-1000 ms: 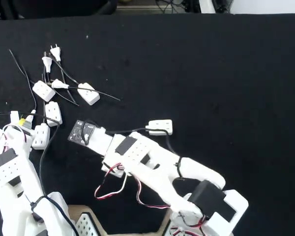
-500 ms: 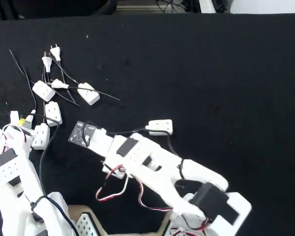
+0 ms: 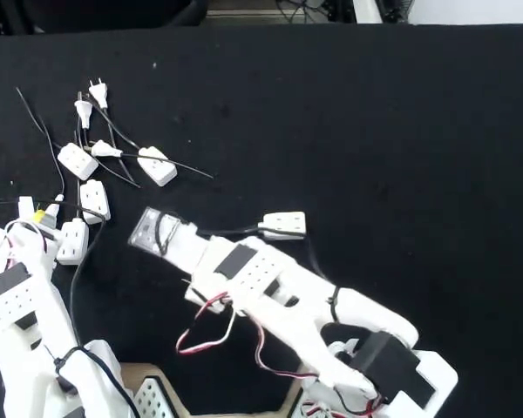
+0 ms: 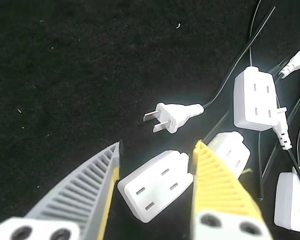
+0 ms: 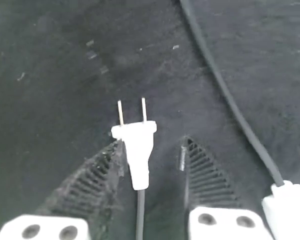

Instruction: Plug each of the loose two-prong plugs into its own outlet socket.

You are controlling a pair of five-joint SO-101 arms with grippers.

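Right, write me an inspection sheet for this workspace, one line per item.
Surface: black cloth, lying flat.
Job's things: white sockets and loose plugs bunched at the far left; lone socket beside the right arm.
Clutter: nothing seen.
Grippers: left gripper open around a socket block; right gripper open around an unplugged plug.
Cables: thin black cords cross among the sockets; red and white wires hang loose off the right arm.
Surroundings: floor past the far edge, too dim to tell.
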